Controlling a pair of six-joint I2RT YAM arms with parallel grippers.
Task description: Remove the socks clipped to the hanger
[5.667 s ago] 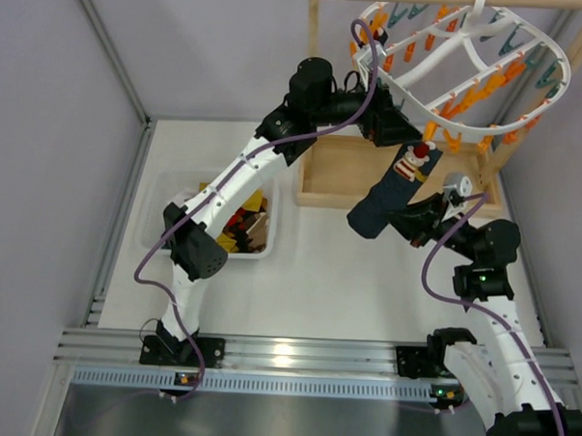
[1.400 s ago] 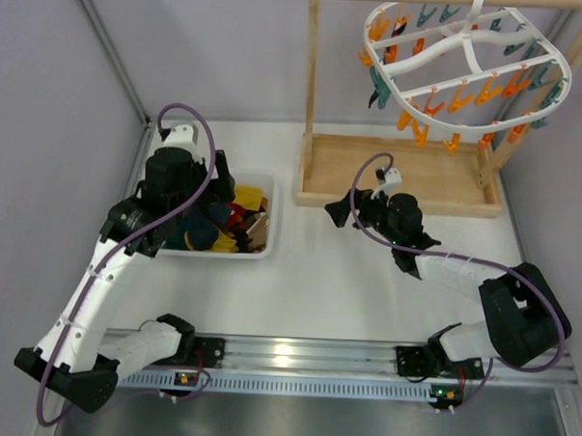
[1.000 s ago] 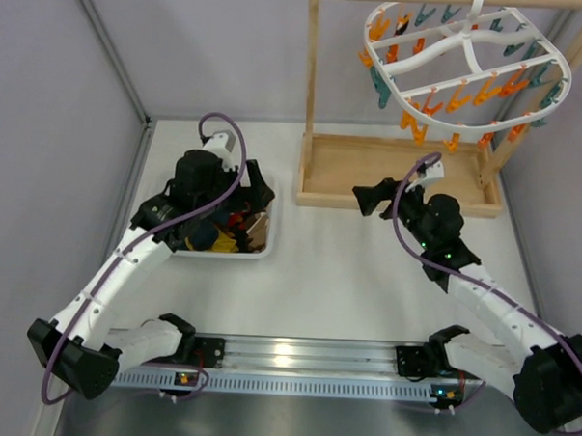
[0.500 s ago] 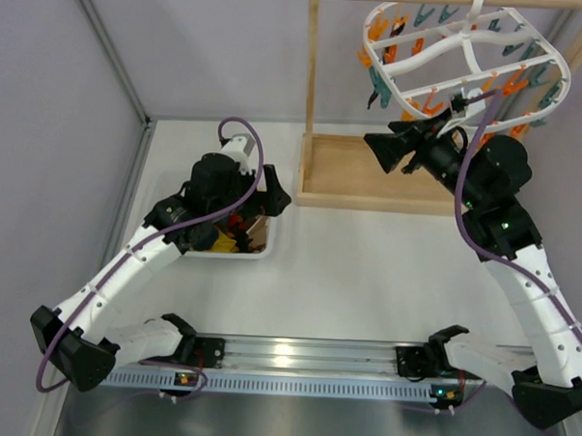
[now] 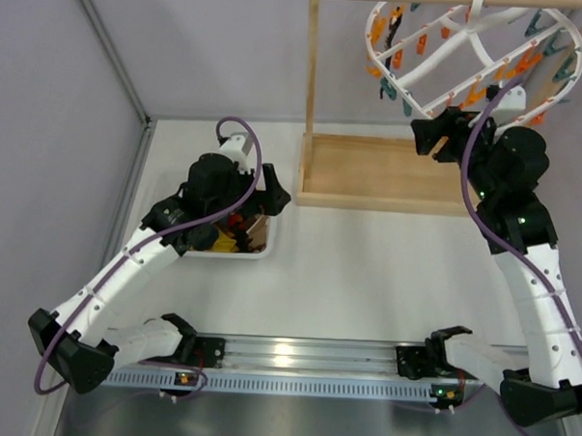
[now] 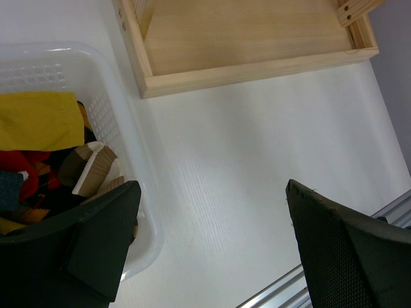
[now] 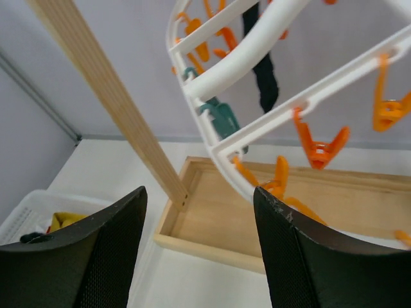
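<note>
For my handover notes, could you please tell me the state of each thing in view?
hanger: tilted, hooked on the wooden rack.
navy sock: hanging from the hanger.
basket: holding mixed clothes.
left gripper: open, empty, over the basket's edge.
right gripper: open, empty, under the hanger.

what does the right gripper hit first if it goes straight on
Probably the hanger, at its white rim by the teal clip. Nothing shows between it and the open right gripper. Depth is unclear from the wrist view.
</note>
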